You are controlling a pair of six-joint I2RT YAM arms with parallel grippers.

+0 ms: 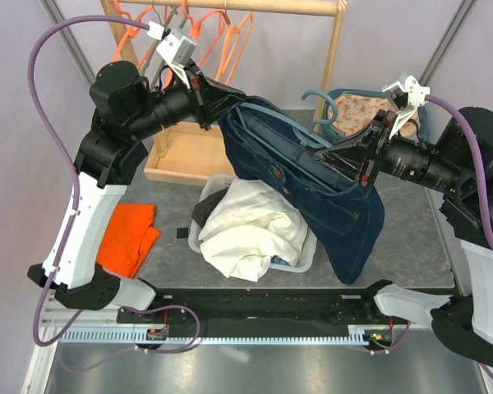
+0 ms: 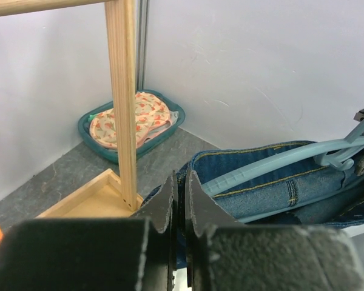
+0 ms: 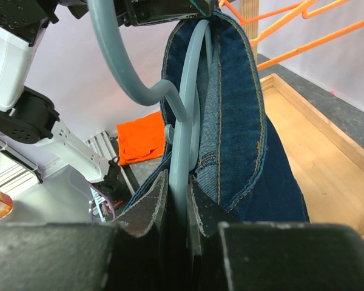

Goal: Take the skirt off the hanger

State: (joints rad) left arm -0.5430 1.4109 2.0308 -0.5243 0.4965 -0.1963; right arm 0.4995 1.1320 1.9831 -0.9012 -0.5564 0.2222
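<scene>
One denim skirt (image 1: pixel 345 213) and one pale blue hanger (image 1: pixel 289 125) are counted. Several orange hangers (image 1: pixel 230 41) are seen on one wooden rack (image 1: pixel 337 49) (their exact number cannot be told where they overlap). Two containers are counted: one teal tub (image 2: pixel 100 148) and one clear basket (image 1: pixel 308 250). Three other cloths are counted: one orange cloth (image 1: pixel 127 238), one white cloth (image 1: pixel 251 226) and one floral cloth (image 1: pixel 357 111).

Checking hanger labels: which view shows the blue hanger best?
Right wrist: the hanger is close up, hook and shoulder clear, pinched in the right claw. Top external shows its hook and one arm across the skirt. Left wrist shows only part of it inside the skirt.
</scene>
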